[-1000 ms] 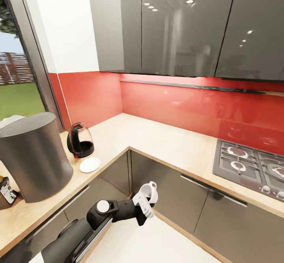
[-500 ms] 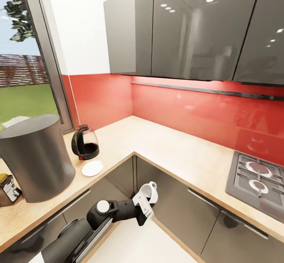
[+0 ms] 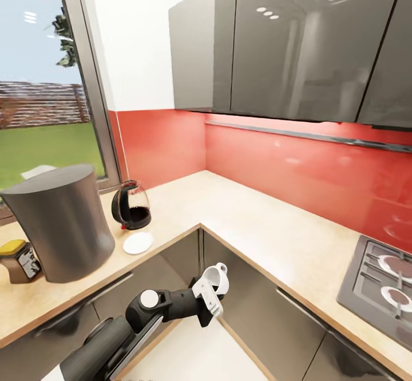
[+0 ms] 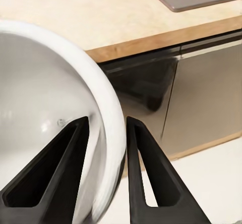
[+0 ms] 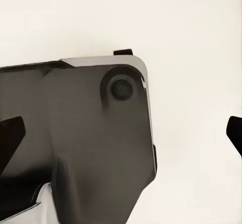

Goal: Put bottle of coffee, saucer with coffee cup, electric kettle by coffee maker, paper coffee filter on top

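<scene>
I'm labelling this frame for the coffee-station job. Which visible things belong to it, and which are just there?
Belongs to the job:
coffee maker
bottle of coffee
electric kettle
saucer
coffee cup, rim pinched in the left gripper
kitchen countertop

Just there:
gas hob
grey wall cabinets
window

Grey wall cabinets [image 3: 286, 43], red backsplash [image 3: 297, 169], hob [image 3: 383, 289], window [image 3: 40, 95]
</scene>
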Motion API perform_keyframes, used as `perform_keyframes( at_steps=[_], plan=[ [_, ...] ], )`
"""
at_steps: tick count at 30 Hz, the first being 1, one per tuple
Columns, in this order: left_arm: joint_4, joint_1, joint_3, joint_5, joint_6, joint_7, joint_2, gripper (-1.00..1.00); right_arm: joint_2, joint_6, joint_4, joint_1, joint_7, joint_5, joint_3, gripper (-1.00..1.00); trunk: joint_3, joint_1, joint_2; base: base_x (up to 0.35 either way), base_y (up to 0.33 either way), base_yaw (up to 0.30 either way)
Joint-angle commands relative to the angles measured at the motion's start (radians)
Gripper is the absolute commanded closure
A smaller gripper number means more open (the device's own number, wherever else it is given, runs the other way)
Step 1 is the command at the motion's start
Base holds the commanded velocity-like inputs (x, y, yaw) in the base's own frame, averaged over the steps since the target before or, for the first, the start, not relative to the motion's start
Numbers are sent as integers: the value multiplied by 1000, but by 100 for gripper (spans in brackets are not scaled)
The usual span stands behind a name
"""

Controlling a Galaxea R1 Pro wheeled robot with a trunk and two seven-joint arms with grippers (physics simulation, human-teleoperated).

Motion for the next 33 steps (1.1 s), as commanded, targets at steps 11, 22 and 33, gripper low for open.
perform_keyframes(
  at_steps=[11,22,33],
  plan=[
    [-1,-2,0,11,9,2,1,100,0,-4,1,-1,0,-6,-5,-100,-1,1,-2,0,-273,273],
    [0,-2,1,11,9,2,3,100,0,-4,0,-1,0,-6,-5,-100,0,1,-2,-193,-184,277],
    [0,-1,-1,18,9,99,2,100,1,-4,2,-1,1,-1,-1,-100,0,1,-2,-253,-9,100]
  ],
)
